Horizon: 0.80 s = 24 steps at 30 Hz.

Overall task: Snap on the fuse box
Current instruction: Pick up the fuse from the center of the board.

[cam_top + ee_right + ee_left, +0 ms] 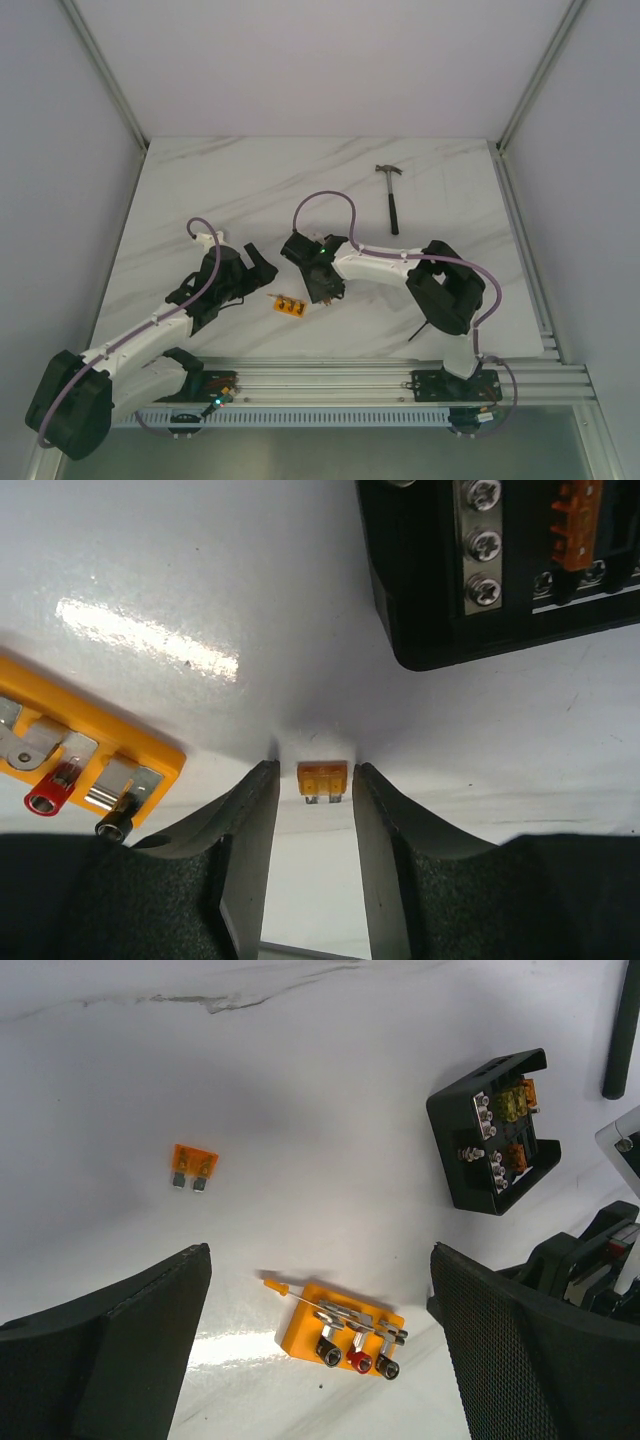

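The fuse box (492, 1130) is a small black open box with screws and orange fuses inside, lying flat on the marble table; its corner also shows in the right wrist view (510, 570). In the top view I cannot pick it out beside the black right wrist. My right gripper (315, 772) points down at the table, jaws narrowly open, with a loose orange fuse (322, 780) lying between the fingertips, a small gap on each side. It shows in the top view (325, 288). My left gripper (320, 1260) is wide open and empty, above the table (262, 268).
An orange terminal strip (345, 1332) with red and black plugs lies under the left gripper and left of the right gripper (80, 750), (290, 305). A second loose orange fuse (193, 1165) lies to the left. A hammer (390, 195) lies further back.
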{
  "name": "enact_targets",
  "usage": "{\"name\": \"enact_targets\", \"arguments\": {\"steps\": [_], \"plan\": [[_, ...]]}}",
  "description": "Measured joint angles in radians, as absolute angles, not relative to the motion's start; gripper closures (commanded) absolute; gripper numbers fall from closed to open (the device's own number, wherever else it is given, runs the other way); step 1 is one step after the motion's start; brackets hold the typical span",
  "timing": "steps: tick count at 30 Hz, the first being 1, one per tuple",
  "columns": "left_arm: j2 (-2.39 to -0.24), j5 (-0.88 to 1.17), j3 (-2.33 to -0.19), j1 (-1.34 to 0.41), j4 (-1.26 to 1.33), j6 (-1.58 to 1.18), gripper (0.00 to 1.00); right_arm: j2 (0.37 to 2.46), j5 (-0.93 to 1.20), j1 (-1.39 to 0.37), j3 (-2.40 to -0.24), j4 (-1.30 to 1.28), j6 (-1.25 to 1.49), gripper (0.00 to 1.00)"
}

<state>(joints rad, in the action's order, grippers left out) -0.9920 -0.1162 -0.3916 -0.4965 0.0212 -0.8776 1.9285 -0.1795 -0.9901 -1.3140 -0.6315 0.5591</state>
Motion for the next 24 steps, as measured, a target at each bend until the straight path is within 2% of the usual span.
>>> {"name": "enact_targets", "arguments": {"steps": [10, 15, 18, 24], "plan": [[-0.992, -0.113, -0.392, -0.496, 0.021, -0.878, 0.0, 1.931, -0.137, -0.987, -1.314, -0.639, 0.55, 0.65], [-0.992, -0.106, -0.392, -0.496, 0.021, -0.877, 0.0, 1.931, -0.135, -0.979, -1.313, -0.643, 0.55, 0.74], [-0.992, -0.095, -0.392, -0.496, 0.022, -0.873, 0.03, 1.93, -0.139, -0.977, -1.313, -0.642, 0.551, 0.78], [-0.97, -0.041, -0.392, -0.501, 0.063, -0.849, 0.11, 1.885, -0.181, -0.977, -1.28, -0.618, 0.567, 0.78]]}}
